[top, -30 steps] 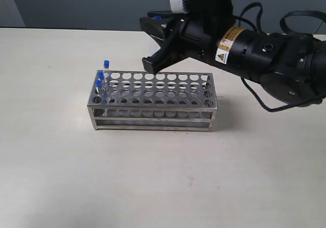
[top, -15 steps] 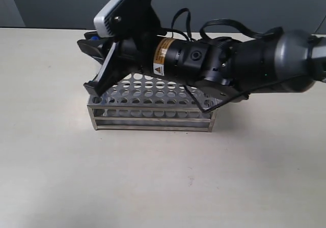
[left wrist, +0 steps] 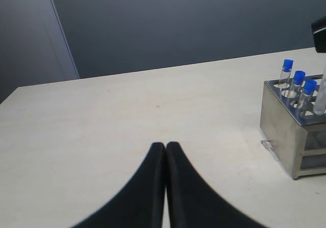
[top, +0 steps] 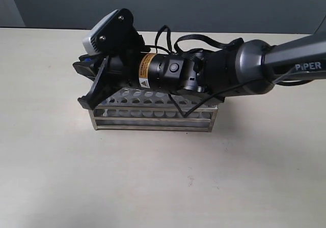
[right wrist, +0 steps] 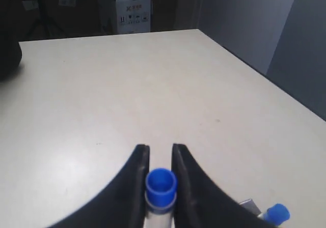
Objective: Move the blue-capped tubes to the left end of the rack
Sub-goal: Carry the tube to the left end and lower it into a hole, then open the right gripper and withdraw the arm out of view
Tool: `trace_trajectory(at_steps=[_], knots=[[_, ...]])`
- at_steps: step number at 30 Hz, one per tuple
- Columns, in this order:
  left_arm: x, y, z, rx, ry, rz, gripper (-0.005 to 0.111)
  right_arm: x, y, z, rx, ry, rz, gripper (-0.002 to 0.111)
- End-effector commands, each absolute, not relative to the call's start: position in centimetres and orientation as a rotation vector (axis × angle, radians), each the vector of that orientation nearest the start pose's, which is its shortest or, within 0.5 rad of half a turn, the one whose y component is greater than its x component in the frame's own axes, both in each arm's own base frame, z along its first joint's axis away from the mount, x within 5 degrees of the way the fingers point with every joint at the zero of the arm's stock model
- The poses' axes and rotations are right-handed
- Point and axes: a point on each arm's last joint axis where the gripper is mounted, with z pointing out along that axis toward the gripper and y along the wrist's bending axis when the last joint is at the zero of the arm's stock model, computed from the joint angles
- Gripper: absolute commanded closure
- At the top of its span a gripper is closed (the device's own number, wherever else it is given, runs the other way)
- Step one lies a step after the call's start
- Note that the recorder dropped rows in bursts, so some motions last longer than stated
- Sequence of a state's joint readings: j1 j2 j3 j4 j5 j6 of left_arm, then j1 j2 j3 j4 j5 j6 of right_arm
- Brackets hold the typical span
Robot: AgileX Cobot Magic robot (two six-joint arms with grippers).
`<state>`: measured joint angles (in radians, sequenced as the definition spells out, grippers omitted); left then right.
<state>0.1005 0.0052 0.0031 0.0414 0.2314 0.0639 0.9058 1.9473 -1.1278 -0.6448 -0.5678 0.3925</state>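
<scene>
The steel rack [top: 153,117] stands mid-table, and my right arm lies across its top. My right gripper [top: 82,84] hangs over the rack's left end, shut on a blue-capped tube [right wrist: 161,184] whose cap sits between the fingers [right wrist: 137,187]. The left wrist view shows the rack's end [left wrist: 285,131] with three blue-capped tubes [left wrist: 299,78] standing in its holes. A clear tube body [left wrist: 321,98] hangs beside them under the right gripper. One seated cap [right wrist: 277,214] also shows in the right wrist view. My left gripper [left wrist: 165,145] is shut and empty, over bare table left of the rack.
The right arm's body and cables [top: 204,75] cover most of the rack's top plate in the exterior view. A dark wall [left wrist: 178,19] runs behind the table. A box stands beyond the table's left edge.
My right arm has swept left along the rack with the tube, from above the middle to over the left end. It now hides the seated tubes in the exterior view.
</scene>
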Motion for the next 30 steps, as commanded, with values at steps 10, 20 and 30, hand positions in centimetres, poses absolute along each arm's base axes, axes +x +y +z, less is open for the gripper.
trace_trajectory(at_steps=[10, 20, 30], knots=[[5.5, 0.6, 19.3, 0.000, 1.712, 0.157, 0.106, 24.0, 35.8, 17.7, -1.212, 1.513, 0.809, 0.108], [5.5, 0.6, 19.3, 0.000, 1.712, 0.157, 0.106, 24.1, 36.0, 15.6, -1.231, 1.550, 0.817, 0.094], [5.5, 0.6, 19.3, 0.000, 1.712, 0.157, 0.106, 24.5, 33.7, 24.1, -1.039, 1.548, 0.723, 0.096]])
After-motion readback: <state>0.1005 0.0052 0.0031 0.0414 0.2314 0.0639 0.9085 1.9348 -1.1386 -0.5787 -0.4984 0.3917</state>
